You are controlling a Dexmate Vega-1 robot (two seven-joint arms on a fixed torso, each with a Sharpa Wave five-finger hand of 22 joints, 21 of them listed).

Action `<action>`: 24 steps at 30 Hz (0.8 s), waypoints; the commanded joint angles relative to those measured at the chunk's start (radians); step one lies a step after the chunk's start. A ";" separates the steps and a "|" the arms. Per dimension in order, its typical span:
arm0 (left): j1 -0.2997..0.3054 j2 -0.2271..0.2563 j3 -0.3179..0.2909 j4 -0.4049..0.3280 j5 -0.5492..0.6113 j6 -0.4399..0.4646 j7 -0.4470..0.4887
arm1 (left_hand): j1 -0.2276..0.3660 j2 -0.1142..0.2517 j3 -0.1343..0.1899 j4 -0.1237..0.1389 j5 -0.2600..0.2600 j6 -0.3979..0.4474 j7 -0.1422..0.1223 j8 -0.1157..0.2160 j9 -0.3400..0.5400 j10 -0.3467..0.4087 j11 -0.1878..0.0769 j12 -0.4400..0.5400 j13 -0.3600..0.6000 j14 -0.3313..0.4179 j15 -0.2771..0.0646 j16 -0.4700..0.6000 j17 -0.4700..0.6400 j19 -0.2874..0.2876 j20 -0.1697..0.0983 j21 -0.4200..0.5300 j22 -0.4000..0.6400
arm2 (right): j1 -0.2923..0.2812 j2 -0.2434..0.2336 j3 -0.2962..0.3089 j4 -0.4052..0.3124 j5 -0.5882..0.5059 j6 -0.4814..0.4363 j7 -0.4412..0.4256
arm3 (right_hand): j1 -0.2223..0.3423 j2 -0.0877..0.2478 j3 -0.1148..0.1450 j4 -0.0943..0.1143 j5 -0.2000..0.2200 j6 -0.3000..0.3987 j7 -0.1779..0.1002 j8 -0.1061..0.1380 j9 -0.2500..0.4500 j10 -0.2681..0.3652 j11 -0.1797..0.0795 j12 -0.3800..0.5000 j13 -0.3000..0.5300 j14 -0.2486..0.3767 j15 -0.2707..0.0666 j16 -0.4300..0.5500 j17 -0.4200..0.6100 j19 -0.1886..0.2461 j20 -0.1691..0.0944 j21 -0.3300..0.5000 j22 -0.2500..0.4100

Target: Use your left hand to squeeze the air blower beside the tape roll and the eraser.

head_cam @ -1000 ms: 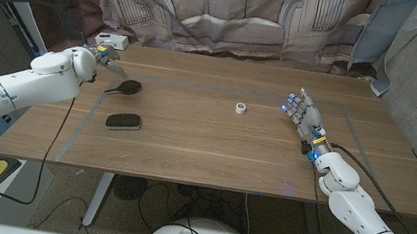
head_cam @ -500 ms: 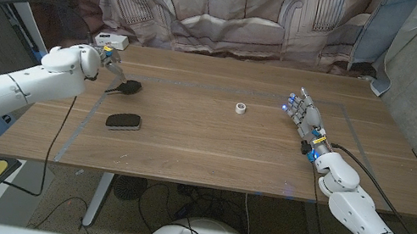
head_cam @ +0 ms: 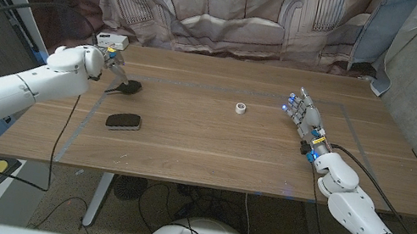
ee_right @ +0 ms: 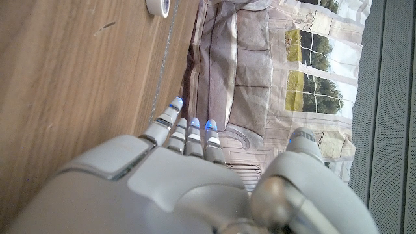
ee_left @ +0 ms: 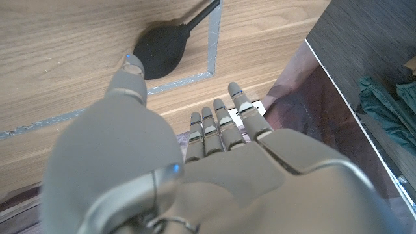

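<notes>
Currently: left hand [head_cam: 111, 65] hovering spread beside air blower [head_cam: 129, 86], touching nothing; right hand [head_cam: 302, 115] waiting, fingers spread.

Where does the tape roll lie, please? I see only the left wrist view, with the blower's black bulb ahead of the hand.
Observer: In the head view the tape roll lies near the table's middle, well to the right of the air blower.
Operator: Thank you. What lies nearest the blower?
Observer: The black eraser, apart from the blower and closer to the robot's edge of the table.
Operator: And how is the other arm placed?
Observer: The right hand is to the right of the tape roll, fingers apart, holding nothing.
</notes>
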 commanded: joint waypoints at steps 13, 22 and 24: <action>-0.030 -0.087 0.040 0.141 0.050 -0.080 0.039 | 0.032 0.005 0.007 0.012 0.004 0.049 0.003 0.015 0.003 0.049 -0.004 0.020 0.006 0.045 -0.007 0.015 0.002 0.040 -0.002 0.010 0.005 | -0.007 -0.002 0.005 -0.013 0.011 -0.013 -0.009 | -0.003 0.007 0.003 -0.008 -0.004 0.003 0.007 -0.004 0.002 0.006 0.003 -0.003 0.005 0.003 0.008 -0.007 0.005 0.003 0.012 -0.001 0.003; -0.024 -0.111 0.042 0.176 0.039 -0.099 0.076 | 0.041 0.008 0.007 0.014 0.003 0.065 0.000 0.018 0.004 0.063 -0.009 0.023 0.007 0.058 -0.010 0.015 0.002 0.051 -0.005 0.011 0.006 | -0.002 -0.006 0.002 -0.014 0.004 -0.015 -0.004 | -0.003 0.007 0.003 -0.009 -0.004 0.003 0.008 -0.004 0.002 0.006 0.002 -0.003 0.005 0.003 0.009 -0.007 0.005 0.003 0.012 -0.001 0.003; -0.014 -0.121 0.037 0.182 0.035 -0.094 0.103 | 0.042 0.009 0.007 0.015 0.003 0.067 0.001 0.018 0.004 0.064 -0.008 0.024 0.007 0.059 -0.012 0.015 0.002 0.052 -0.004 0.011 0.006 | -0.001 -0.004 0.001 -0.013 0.007 -0.018 -0.005 | -0.003 0.007 0.003 -0.009 -0.004 0.002 0.008 -0.004 0.002 0.006 0.002 -0.003 0.005 0.003 0.008 -0.007 0.005 0.003 0.012 -0.001 0.003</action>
